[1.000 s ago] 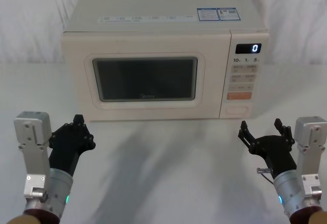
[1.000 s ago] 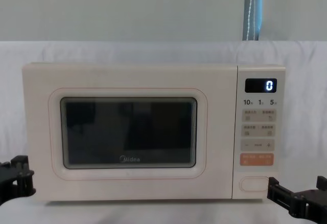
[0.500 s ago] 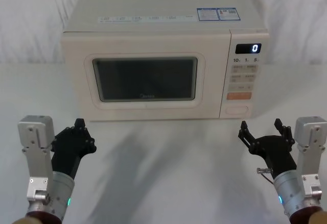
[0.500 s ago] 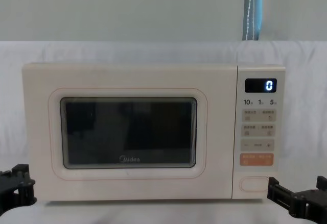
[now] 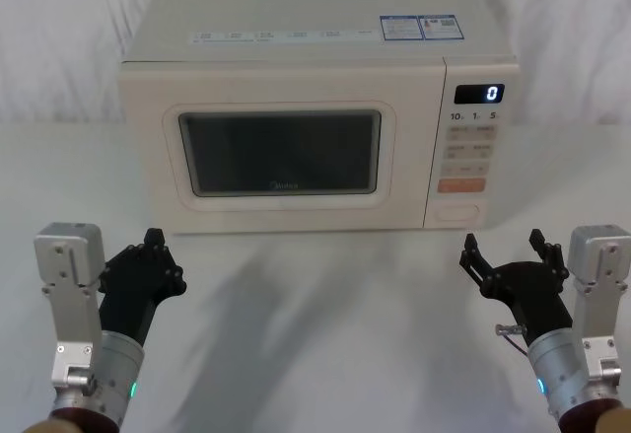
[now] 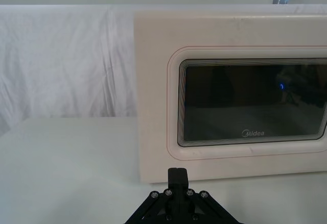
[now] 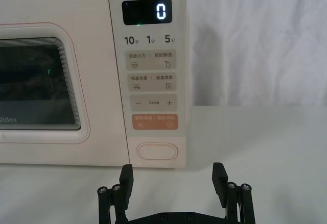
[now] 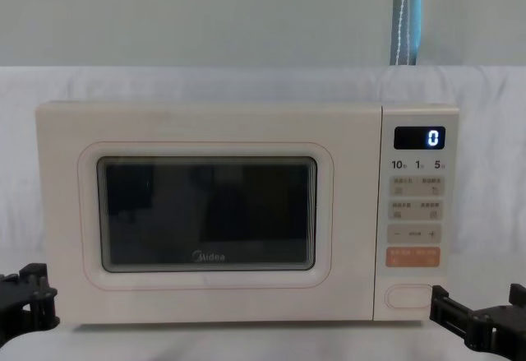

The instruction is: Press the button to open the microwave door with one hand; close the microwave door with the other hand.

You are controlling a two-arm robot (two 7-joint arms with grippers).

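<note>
my right black claw (image 5: 505, 248) gaping and empty, wide cream pill-shaped button (image 7: 157, 151) just ahead, left black claw (image 5: 152, 241) pinched closed near cream microwave door (image 5: 279, 150)

White-clothed table (image 5: 325, 295) w/ cream microwave (image 5: 315, 108) sitting directly on it, toward back.

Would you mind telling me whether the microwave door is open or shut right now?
Shut. The microwave door sits flush with the control panel, with no gap along its edge in the head or chest view.

Black tools (image 5: 505, 255) on silver arms, seemingly green-lit.
</note>
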